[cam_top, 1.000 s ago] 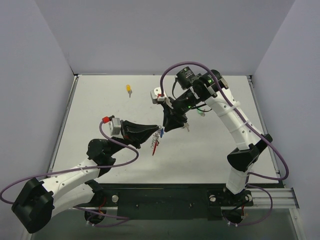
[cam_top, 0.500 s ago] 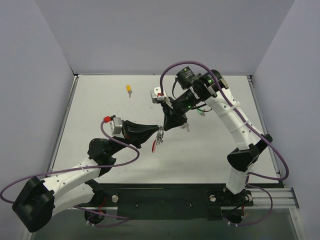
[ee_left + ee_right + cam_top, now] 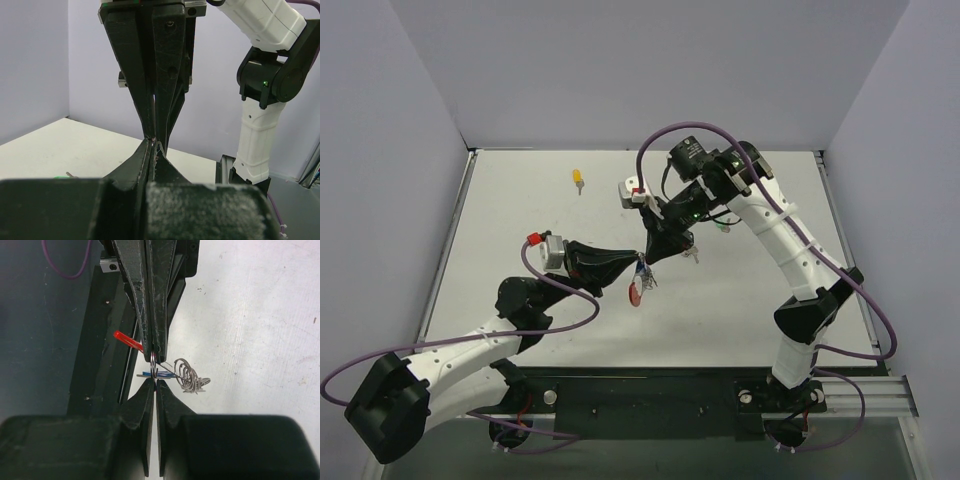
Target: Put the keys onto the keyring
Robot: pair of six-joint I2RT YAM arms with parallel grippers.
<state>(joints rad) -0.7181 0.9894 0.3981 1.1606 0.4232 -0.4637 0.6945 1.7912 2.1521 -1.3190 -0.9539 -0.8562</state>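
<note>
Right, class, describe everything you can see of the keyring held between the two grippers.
The keyring is a thin silver wire loop, seen nearly edge-on and held in the air over the table. A red, plastic-looking arc sticks out on one side, and a bunch of small silver rings dangles on the other. The left gripper is shut on one end of the loop. The right gripper pinches the wire right next to the left gripper.
</note>
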